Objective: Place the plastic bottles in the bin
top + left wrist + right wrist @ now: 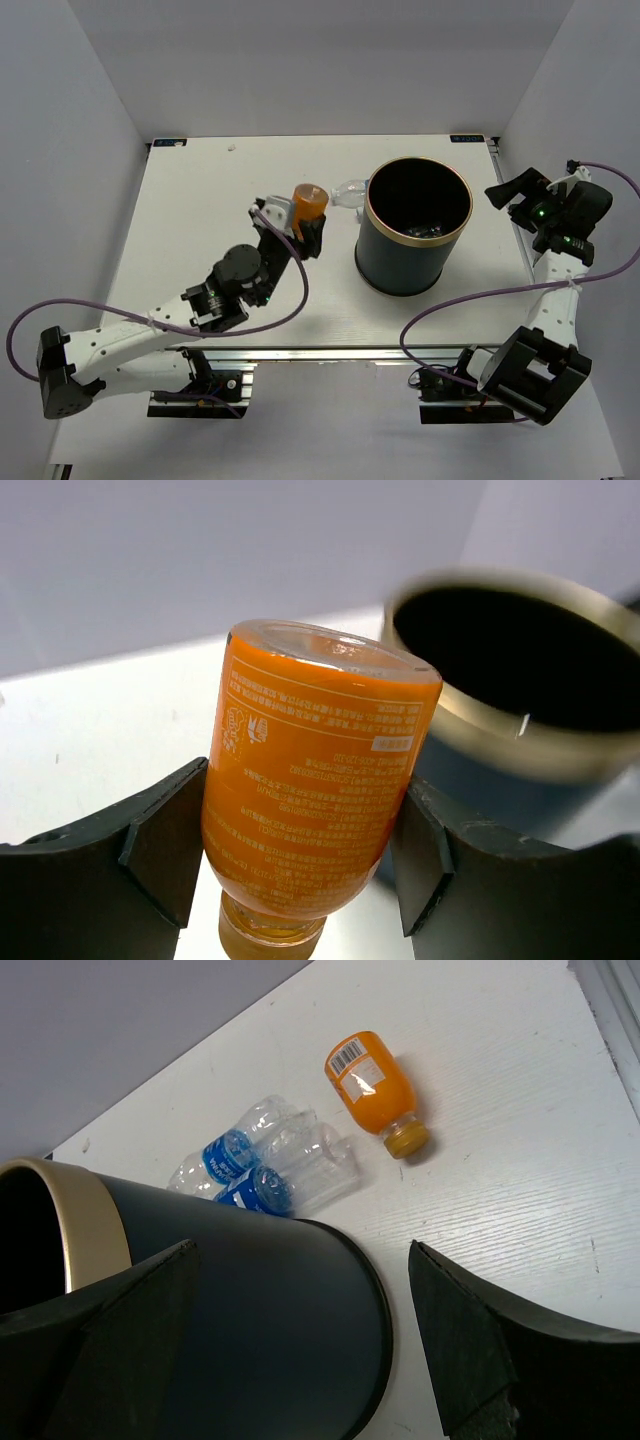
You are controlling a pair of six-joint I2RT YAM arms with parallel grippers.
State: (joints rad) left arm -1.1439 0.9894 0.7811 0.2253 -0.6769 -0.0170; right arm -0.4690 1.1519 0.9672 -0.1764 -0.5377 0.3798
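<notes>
My left gripper [305, 228] is shut on the small orange bottle [308, 202] and holds it off the table just left of the black bin [400, 268]. In the left wrist view the bottle [310, 780] sits cap-down between the pads [165, 855], with the gold-rimmed bin [520, 745] close on the right. Clear bottles [349, 190] lie against the bin's far-left side. A dark-labelled bottle [430, 230] lies inside the bin. My right gripper [516, 200] is open and empty to the right of the bin. The right wrist view shows blue-labelled clear bottles [262, 1160] and an orange bottle [370, 1082] lying beyond the bin [250, 1310].
White walls enclose the table [200, 220] on the left, back and right. A metal rail [515, 215] runs along the table's right edge beside my right arm. Purple cables trail from both arms near the front edge.
</notes>
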